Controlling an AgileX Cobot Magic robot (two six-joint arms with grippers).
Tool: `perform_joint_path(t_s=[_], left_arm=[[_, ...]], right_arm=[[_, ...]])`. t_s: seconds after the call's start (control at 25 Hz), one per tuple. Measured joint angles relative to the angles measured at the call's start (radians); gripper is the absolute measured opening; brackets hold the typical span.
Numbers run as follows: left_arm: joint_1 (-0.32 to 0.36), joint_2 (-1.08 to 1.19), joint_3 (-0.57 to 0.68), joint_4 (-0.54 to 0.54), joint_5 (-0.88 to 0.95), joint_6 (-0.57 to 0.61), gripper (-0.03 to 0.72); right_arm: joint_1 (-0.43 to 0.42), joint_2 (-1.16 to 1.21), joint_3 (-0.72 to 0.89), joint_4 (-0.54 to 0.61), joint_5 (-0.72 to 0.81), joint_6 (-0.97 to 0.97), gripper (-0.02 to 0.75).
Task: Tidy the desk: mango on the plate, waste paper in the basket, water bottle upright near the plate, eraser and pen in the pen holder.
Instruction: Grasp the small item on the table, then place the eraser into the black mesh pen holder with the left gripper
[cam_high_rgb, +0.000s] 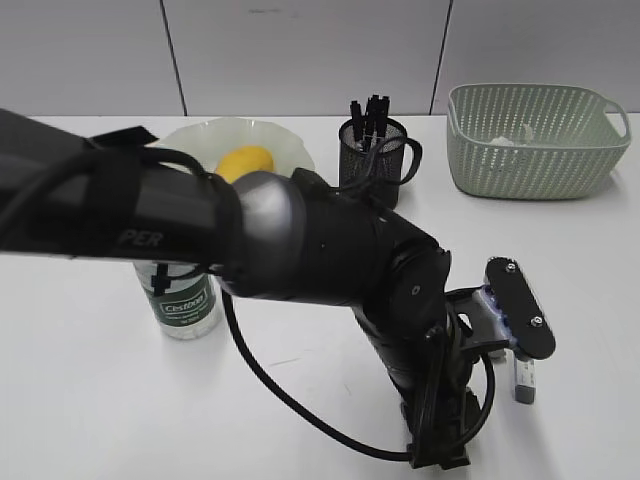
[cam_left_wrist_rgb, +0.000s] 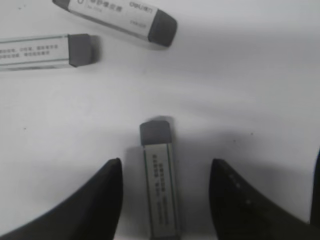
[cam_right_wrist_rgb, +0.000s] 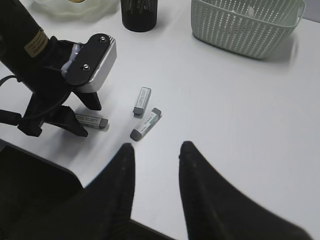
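Because the left gripper (cam_left_wrist_rgb: 165, 200) stands low over the desk (cam_high_rgb: 90, 400) with its jaws set wide on either side of one eraser (cam_left_wrist_rgb: 160, 175), the step in hand looks like the eraser pick: the fingers (cam_left_wrist_rgb: 102, 200) flank the long sides without touching, so a close would bite across the narrow width. Two more erasers (cam_left_wrist_rgb: 117, 15) lie near the top of the left wrist view, well clear of the jaws, so they should not be caught in the grasp. From the right wrist view the three lie near one another on the bare top, the one by the left arm (cam_right_wrist_rgb: 91, 120) set a little apart from the other two. The right gripper (cam_right_wrist_rgb: 155, 170) hangs back above the desk edge, jaws parted and holding nothing, likely keeping out of the way. Much of the tidying seems done: the mango (cam_high_rgb: 245, 162) sits on the plate (cam_high_rgb: 290, 145), the water bottle (cam_high_rgb: 183, 298) stands upright just before the plate, pens (cam_high_rgb: 370, 115) stand in the pen holder (cam_high_rgb: 372, 160), and pale waste paper (cam_high_rgb: 510, 135) shows inside the basket (cam_high_rgb: 535, 160)
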Motion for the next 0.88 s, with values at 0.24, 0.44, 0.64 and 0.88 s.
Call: perform_joint_path(t_s=[0.24,0.44,0.64,0.88], left_arm=[[0.000,0.022,-0.002,-0.002,-0.003,0.000,0.219],[0.007,-0.001,-0.001,-0.003,-0.002,0.000,0.142],[0.104,-0.170,-0.001,-0.063,-0.154,-0.001,0.142],[0.284,-0.250,-0.001,-0.096,-0.491,-0.003,0.142]], right_arm=[[0.000,0.000,0.000,0.000,0.000,0.000,0.256],[0.000,0.000,0.000,0.000,0.000,0.000,0.256],[0.000,0.000,0.000,0.000,0.000,0.000,0.256],[0.000,0.000,0.000,0.000,0.000,0.000,0.253]])
